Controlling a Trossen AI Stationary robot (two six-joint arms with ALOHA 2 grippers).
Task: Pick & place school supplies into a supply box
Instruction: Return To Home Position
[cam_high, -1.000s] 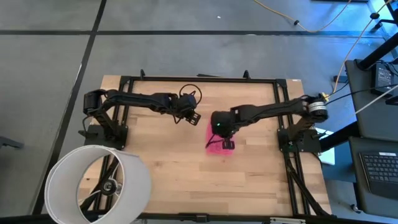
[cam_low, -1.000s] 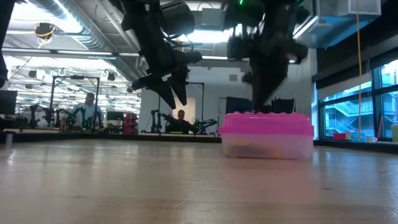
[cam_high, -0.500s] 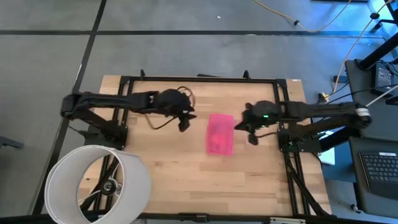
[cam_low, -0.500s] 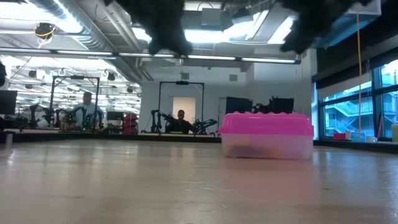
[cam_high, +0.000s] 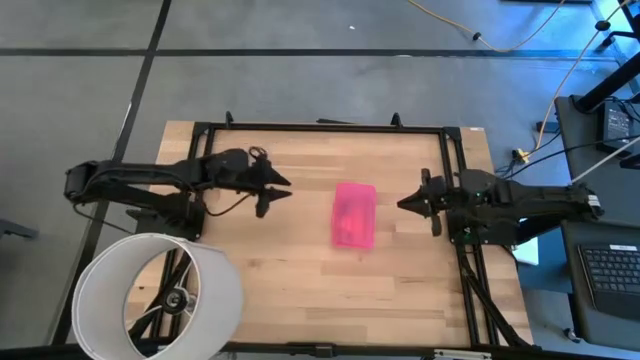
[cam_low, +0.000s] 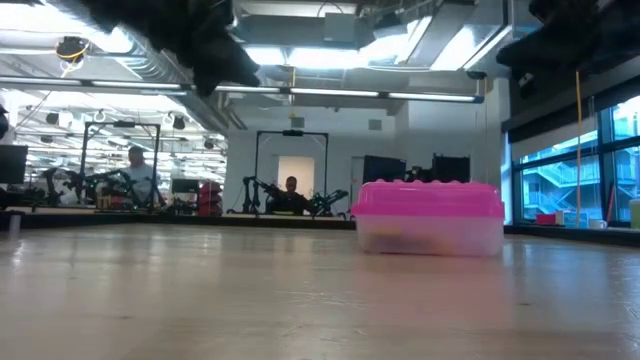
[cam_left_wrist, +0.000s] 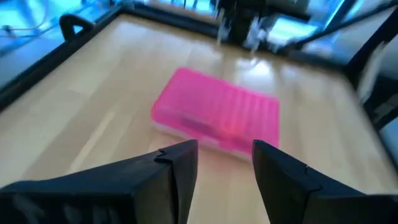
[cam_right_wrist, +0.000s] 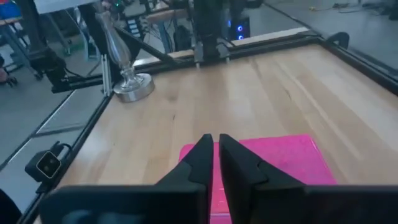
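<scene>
Closed pink-lidded supply box is found mid-counter, touched by neither tool. Left tool is held apart, right tool together. The box is judged light, rigid and slick, best gripped across its narrow width.

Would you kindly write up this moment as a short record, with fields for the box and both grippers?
supply box: closed, mid-table, nothing touching it
box contents: too blurred to tell through the clear base
left gripper: open, empty, raised, well clear of the box on the left arm's side
right gripper: shut, empty, raised, clear of the box on the right arm's side
white hoop: at the table corner near the left arm's base
</scene>
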